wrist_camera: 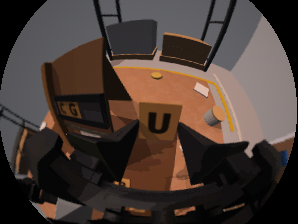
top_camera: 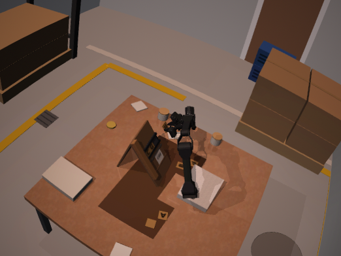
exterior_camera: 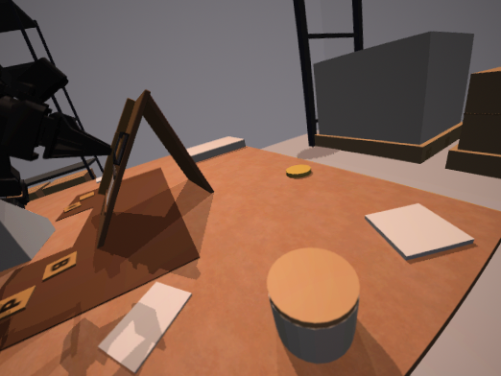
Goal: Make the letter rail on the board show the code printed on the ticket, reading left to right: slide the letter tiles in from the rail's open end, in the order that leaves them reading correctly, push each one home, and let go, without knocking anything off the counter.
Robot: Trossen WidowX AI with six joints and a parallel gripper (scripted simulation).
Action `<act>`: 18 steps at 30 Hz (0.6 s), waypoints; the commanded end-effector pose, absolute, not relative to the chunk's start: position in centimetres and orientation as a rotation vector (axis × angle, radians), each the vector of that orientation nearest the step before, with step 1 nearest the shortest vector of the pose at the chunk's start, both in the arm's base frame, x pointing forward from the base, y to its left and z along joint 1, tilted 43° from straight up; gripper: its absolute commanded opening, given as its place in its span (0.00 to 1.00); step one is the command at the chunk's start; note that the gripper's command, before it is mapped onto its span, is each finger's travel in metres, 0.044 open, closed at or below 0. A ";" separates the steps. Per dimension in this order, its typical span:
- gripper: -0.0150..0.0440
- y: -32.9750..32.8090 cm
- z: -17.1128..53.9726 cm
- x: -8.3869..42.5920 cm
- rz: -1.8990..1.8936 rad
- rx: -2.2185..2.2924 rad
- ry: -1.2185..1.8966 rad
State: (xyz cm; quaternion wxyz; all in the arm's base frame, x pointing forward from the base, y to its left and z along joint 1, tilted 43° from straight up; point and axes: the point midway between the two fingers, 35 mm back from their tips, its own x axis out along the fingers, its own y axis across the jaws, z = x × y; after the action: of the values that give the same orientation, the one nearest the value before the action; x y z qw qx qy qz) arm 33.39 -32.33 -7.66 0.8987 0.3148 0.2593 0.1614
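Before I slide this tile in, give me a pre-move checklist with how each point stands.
1. U tile gripped in the claw: ok.
2. U upright and readable in the wrist view: ok.
3. C tile and G tile in the rail, reading C then G: ok.
4. Board standing on the counter: ok.
5. U already in the rail: not ok, it is outside.
6. U next by the ticket: cannot tell, print too small.
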 end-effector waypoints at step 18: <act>0.25 -31.2 -8.0 34.9 0.340 0.658 0.531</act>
State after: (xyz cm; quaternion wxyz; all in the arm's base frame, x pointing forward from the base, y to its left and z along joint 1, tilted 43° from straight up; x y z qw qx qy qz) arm 34.88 -31.22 -8.12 0.8981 0.3162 0.2580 0.1639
